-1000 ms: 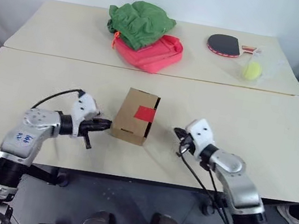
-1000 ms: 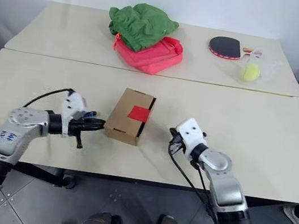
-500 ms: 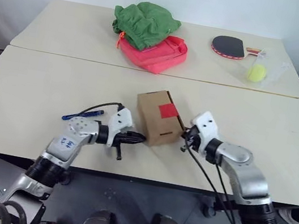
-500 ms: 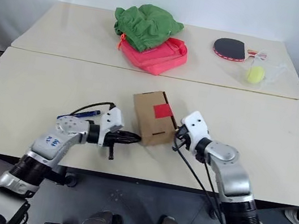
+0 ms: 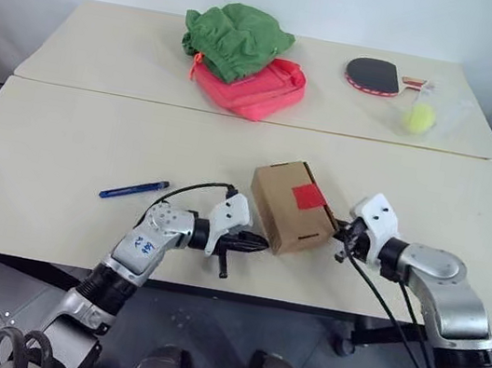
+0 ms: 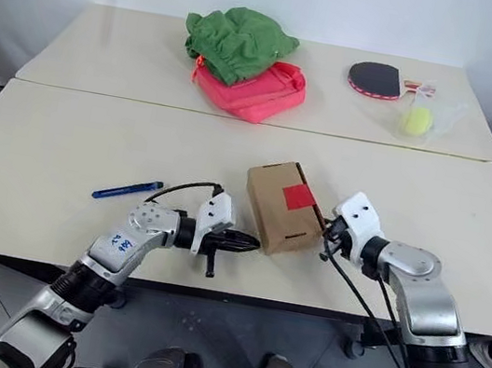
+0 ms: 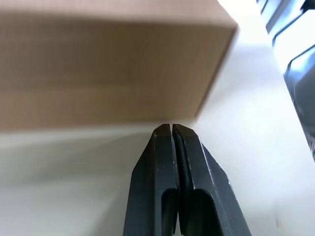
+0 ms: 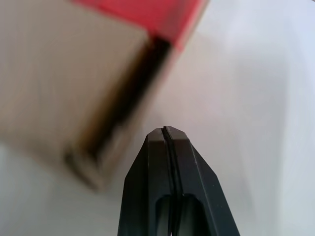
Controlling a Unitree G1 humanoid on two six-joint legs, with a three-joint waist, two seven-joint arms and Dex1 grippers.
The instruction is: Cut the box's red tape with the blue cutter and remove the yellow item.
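Brown cardboard box (image 5: 291,206), a small carton with one square patch of red tape (image 5: 308,195) on its upturned face, lies near the front edge of the near cream table (image 5: 53,152), skewed to that edge. Two grippers flank it. The left gripper (image 5: 263,242) points at the box's left side with its two black fingers pressed together, holding nothing, its tips just short of the cardboard. The right gripper (image 5: 342,229) sits at the box's right end, fingers likewise pinched shut and empty.

One slim blue pen-shaped cutter (image 5: 134,189) lies well apart to the left, with bare tabletop all around it. Wide open surface stretches left and behind the box; little room remains between box and front edge.

A seam separates a second table (image 5: 108,48) behind. It carries one crumpled green cloth (image 5: 233,35) resting on one pinkish-red bag (image 5: 253,86), one black-faced paddle (image 5: 370,74), and one yellow-green ball (image 5: 416,118) in clear plastic near the right edge.
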